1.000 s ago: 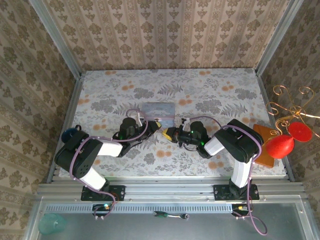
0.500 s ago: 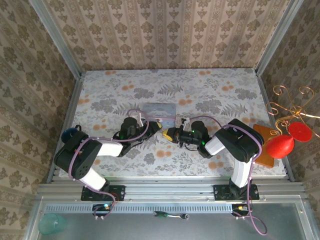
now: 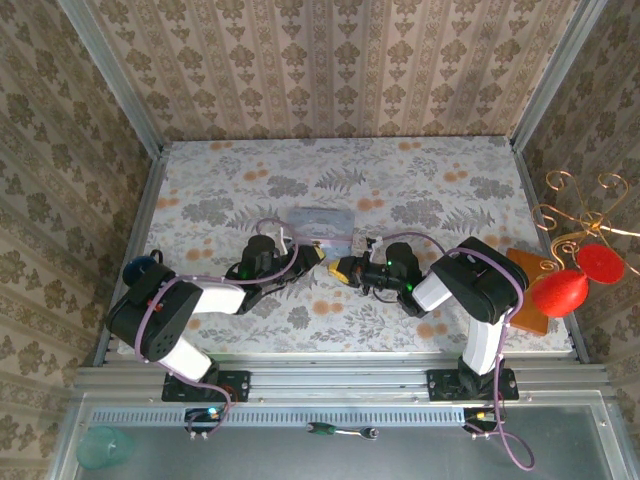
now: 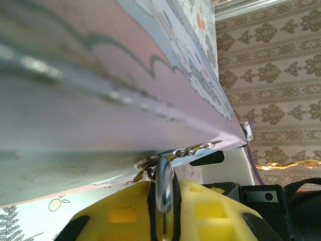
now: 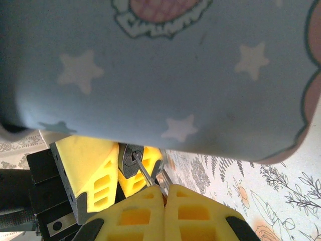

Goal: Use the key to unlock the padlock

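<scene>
R gripper [image 5: 164, 195]: jaws pressed together, no gap, pinching the thin metal key [image 5: 144, 174]; key shaft runs up-left from the tips & its end sits in the keyhole of the padlock [image 5: 129, 159]. L gripper [image 4: 163, 213]: jaws nearly together, clamped on the padlock's dark body; the metal shackle [image 4: 164, 187] sticks out of the narrow slot btw the yellow pads. In the right wrist view the L fingers [image 5: 86, 168] flank the lock's round keyhole face on both sides. A small metal ring [image 4: 150, 161] sits at the shackle's end, just beside the tin's edge.

Seen from above, the 2 grippers meet tip to tip near the middle of the floral table [image 3: 440, 190], so the padlock is held off the surface btw them; it is too small to make out in that view. The pastel blue-pink tin [image 3: 322, 222] lies flat just behind the tips, lid shut, contents not visible; whether it touches either gripper can't be told. In both wrist views its wall looms right next to the lock.
</scene>
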`<control>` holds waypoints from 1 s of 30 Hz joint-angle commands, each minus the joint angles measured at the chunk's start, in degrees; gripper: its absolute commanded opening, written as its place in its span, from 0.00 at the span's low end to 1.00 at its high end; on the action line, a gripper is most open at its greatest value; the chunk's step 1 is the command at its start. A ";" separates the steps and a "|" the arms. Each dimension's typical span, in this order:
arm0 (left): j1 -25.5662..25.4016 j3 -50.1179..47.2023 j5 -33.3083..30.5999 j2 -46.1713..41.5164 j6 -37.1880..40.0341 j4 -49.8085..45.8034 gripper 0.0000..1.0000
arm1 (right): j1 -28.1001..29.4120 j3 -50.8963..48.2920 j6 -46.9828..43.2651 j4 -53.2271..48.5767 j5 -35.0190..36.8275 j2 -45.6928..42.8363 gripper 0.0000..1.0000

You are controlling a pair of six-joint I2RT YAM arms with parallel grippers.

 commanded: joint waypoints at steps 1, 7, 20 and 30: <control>-3.93 1.16 13.76 -2.57 1.37 0.79 0.09 | -1.62 1.21 -0.99 2.30 6.07 1.27 0.00; -4.16 1.41 14.03 -2.75 2.09 -0.23 0.09 | -2.51 1.86 0.81 3.00 4.69 2.40 0.00; -4.84 2.83 10.38 -2.63 2.01 0.21 0.09 | 2.98 4.05 2.07 3.27 7.28 1.77 0.00; -5.16 2.43 9.00 -2.23 2.36 -0.49 0.09 | 5.47 5.32 2.26 3.35 9.54 0.63 0.00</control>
